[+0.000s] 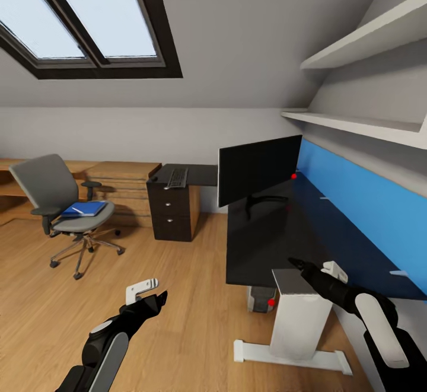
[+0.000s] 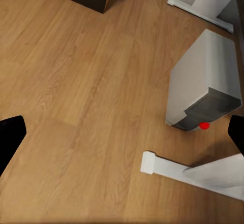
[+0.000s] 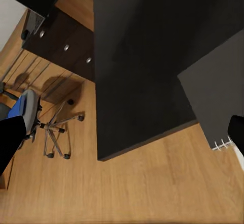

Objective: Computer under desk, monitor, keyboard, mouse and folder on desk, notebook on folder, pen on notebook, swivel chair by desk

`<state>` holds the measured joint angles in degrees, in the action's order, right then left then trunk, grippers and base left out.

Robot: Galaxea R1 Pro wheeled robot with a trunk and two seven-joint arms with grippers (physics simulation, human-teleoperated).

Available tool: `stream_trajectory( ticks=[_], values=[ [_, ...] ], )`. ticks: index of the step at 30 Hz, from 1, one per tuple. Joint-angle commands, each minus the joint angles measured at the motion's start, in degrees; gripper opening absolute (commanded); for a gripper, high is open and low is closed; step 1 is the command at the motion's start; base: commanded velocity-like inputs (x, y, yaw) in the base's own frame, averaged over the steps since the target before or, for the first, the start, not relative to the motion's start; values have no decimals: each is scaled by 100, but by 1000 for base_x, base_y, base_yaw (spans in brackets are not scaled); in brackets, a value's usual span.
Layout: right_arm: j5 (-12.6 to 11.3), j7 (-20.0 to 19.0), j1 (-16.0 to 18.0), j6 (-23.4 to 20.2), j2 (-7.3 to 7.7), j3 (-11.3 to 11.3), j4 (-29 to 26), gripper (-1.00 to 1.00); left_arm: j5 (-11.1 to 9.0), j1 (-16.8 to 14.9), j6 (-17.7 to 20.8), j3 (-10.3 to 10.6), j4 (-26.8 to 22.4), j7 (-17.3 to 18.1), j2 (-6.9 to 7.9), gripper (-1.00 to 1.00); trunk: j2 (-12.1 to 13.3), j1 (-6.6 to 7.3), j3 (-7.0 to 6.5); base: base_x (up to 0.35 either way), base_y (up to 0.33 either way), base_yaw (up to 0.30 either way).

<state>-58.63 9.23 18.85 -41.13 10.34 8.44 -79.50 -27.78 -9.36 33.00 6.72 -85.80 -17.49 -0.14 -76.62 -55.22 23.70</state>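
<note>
Both grippers are empty, jaws spread: the left [image 1: 148,297] over bare floor, the right [image 1: 308,270] above the near end of the surface [image 1: 279,232]. One computer [image 1: 261,298] sits beneath. One monitor [image 1: 260,168] stands farther on, one keyboard [image 1: 177,177] beyond. The one folder [image 1: 85,209] lies flat on the one chair [image 1: 56,202], far ahead-left, nearer the left arm

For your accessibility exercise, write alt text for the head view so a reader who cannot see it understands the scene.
An attic bedroom with a glossy black desk against a blue panel, holding a monitor and, at its far end, a keyboard. A grey swivel chair with a blue folder on its seat stands apart, left of the desk.
</note>
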Motion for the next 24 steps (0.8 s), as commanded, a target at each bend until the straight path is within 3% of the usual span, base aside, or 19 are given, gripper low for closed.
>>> stream_trajectory(
  ticks=[1, 9, 24],
  values=[
    [-59, 50, 4, -20, 1, 4, -6, 100, -62, -4, 15, 7, -7, -53, 0, 100, -4, 0, 7, -18, 27, 0],
    [-52, 51, 4, -18, 9, 54, 8, 100, -73, -4, 14, -34, -37, -82, -16, 100, -245, -132, 115, -3, 4, 0],
    [-58, 23, 4, -23, 10, 500, 267, 100, -75, -4, 14, -27, -31, -88, -26, 100, -847, -461, 384, 0, 0, 0]
  ],
)
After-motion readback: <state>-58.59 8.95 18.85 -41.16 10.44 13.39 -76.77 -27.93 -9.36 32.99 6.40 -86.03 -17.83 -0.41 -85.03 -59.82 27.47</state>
